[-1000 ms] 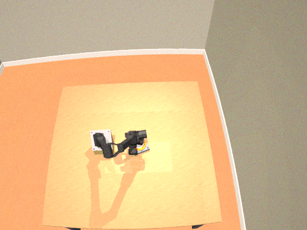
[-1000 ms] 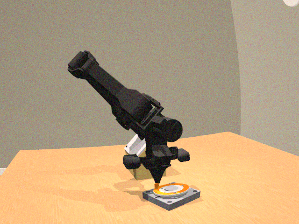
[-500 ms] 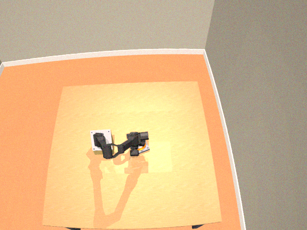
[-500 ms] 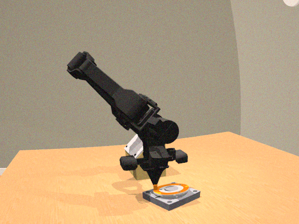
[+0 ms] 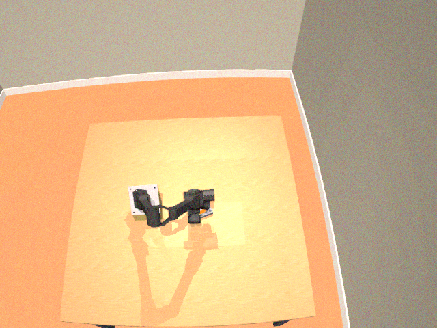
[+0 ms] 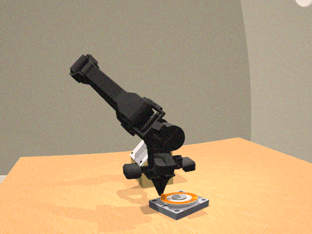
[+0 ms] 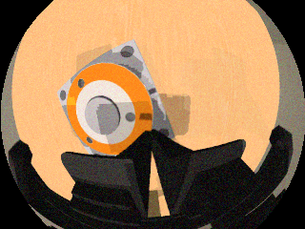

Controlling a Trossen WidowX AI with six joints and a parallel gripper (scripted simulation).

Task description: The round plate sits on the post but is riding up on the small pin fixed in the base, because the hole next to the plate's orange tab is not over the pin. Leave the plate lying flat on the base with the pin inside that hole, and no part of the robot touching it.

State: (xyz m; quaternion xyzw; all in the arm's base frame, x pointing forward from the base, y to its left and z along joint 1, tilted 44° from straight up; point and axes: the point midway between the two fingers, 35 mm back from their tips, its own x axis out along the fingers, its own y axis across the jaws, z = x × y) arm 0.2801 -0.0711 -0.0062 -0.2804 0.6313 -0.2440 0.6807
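The plate (image 5: 203,212) (image 6: 179,202) (image 7: 75,125), with an orange ring and a pale centre, sits around the grey post (image 6: 179,197) (image 7: 106,118). It looks close to level in the exterior view; I cannot tell whether it lies fully flat. The orange tab (image 6: 163,196) (image 7: 145,116) is at its left in the exterior view. The hole (image 7: 130,116) beside the tab shows in the wrist view. The grey base (image 6: 176,214) (image 7: 138,59) is underneath; I cannot make out the pin. My gripper (image 6: 160,194) (image 7: 151,134) is shut and empty, its tips just beside the tab; contact cannot be told.
The arm's white mounting plate (image 5: 152,190) (image 6: 138,152) stands on a block (image 6: 146,182) behind the gripper in the exterior view. The base stands on the wooden table (image 5: 268,275) (image 6: 75,214). The arm hides much of the base in the top view.
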